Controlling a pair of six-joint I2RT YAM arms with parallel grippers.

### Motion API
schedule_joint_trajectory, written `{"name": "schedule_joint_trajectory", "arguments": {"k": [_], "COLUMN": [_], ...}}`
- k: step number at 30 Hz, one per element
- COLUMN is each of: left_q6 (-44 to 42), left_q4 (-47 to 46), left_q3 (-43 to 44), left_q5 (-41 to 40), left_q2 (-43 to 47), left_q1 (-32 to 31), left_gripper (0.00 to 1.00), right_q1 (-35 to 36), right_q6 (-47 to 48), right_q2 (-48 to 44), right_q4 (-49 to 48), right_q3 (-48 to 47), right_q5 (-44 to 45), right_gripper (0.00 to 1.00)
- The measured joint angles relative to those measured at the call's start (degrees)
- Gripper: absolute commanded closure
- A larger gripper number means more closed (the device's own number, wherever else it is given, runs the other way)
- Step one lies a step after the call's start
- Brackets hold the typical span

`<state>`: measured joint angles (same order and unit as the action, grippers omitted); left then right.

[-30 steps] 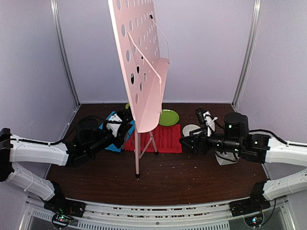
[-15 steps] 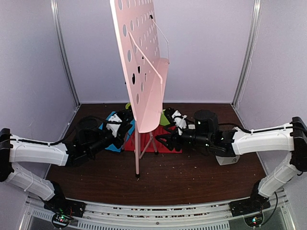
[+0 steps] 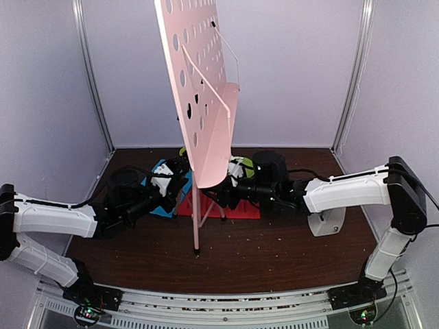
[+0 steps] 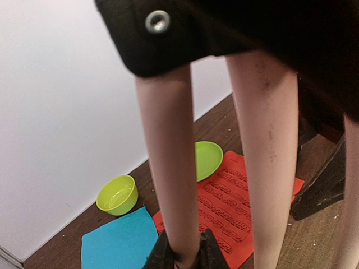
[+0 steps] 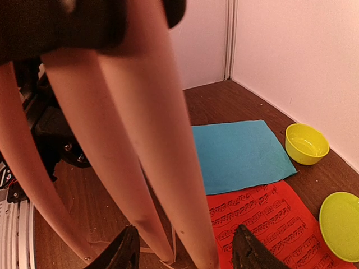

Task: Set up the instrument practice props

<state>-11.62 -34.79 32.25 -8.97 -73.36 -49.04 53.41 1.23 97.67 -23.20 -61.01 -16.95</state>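
1. Pale pink metal music stand (image 3: 199, 89) with a hole-dotted desk, a thin wire page-holder and slim tripod legs. It stands upright on the table, left of centre, between the two arms. The desk is tilted back. One foot points toward the near edge and the other legs reach over the red sheet.
2. Red printed music sheet (image 4: 235, 202) with rows of notation. It lies flat on the table, under and behind the stand's legs.
3. Blue paper sheet (image 5: 238, 154), its visible face plain. It lies flat, edge to edge with the red sheet on that sheet's left.
4. Small white-grey pyramid metronome (image 3: 326, 223). It sits on the table at the right, partly under the right forearm and well apart from the stand.
5. Left gripper (image 4: 184, 255). Its black fingertips are pinched tight on one stand leg, high up.
6. Right gripper (image 5: 188, 249). Its fingers are spread, straddling two stand legs near their lower ends. One finger is clear of the legs; whether the other touches cannot be told.
7. Lime-green round plastic bowl (image 4: 118, 194). It sits by the back wall, near the blue sheet's far edge.
8. Lime-green flat plate (image 4: 207, 159), at the red sheet's far edge.
9. Dark brown wooden table (image 3: 274, 253), dotted with pale specks.
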Motion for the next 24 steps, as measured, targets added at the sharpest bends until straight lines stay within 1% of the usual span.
{"name": "schedule_joint_trajectory", "arguments": {"k": [3, 11, 14, 19, 20, 24], "left_q6": [0.0, 0.0, -0.1, -0.5, -0.5, -0.5], "left_q4": [0.0, 0.4, 0.6, 0.9, 0.8, 0.2], "left_q3": [0.0, 0.0, -0.2, -1.0, -1.1, -1.9], "left_q5": [0.0, -0.1, 0.2, 0.3, 0.2, 0.3], "left_q2": [0.0, 0.0, 0.5, 1.7, 1.8, 2.4], "left_q1": [0.0, 0.7, 0.7, 0.8, 0.9, 1.2], "left_gripper": [1.00, 1.00, 1.00, 1.00, 1.00, 1.00], "right_q1": [0.2, 0.2, 0.2, 0.2, 0.2, 0.2], "right_q6": [0.0, 0.7, 1.3, 3.1, 4.9, 6.6], "right_q2": [1.4, 2.9, 2.9, 2.9, 2.9, 2.8], "right_q4": [0.2, 0.8, 0.8, 1.0, 1.1, 2.2], "right_q3": [-1.6, -3.2, -3.5, -3.7, -3.8, -4.3], "right_q5": [0.0, 0.0, 0.2, 1.0, 1.5, 1.9], "right_gripper": [0.46, 0.61, 0.71, 0.99, 1.00, 1.00]}}
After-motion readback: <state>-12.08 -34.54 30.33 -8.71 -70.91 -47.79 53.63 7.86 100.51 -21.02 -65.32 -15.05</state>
